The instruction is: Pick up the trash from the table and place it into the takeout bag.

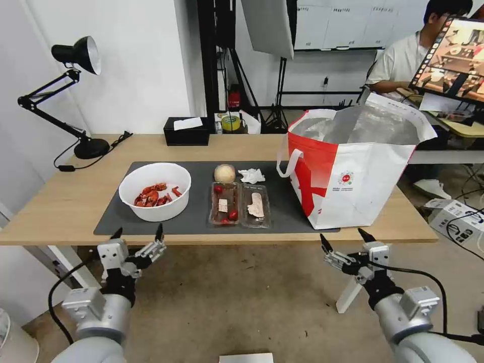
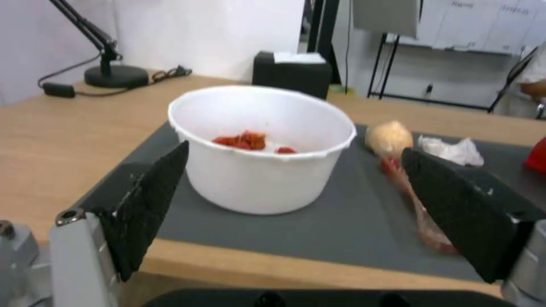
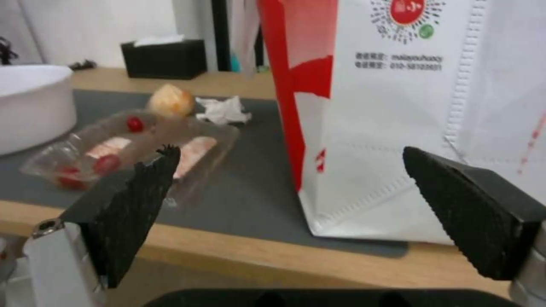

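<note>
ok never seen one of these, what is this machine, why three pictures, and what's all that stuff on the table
It is a two-armed robot on wheels. The wide picture comes from a camera on its head, looking down at a wooden table. The other two come from cameras on its wrists, which is why black fingers frame them.

Both arms hover just short of the table's near edge, holding nothing: the left gripper faces the white bowl of red shells, the right gripper faces the takeout bag, both with fingers spread open.

On the grey mat also lie a clear plastic box of scraps, a beige ball and a crumpled napkin. A black tissue box and a desk lamp stand behind.
</note>
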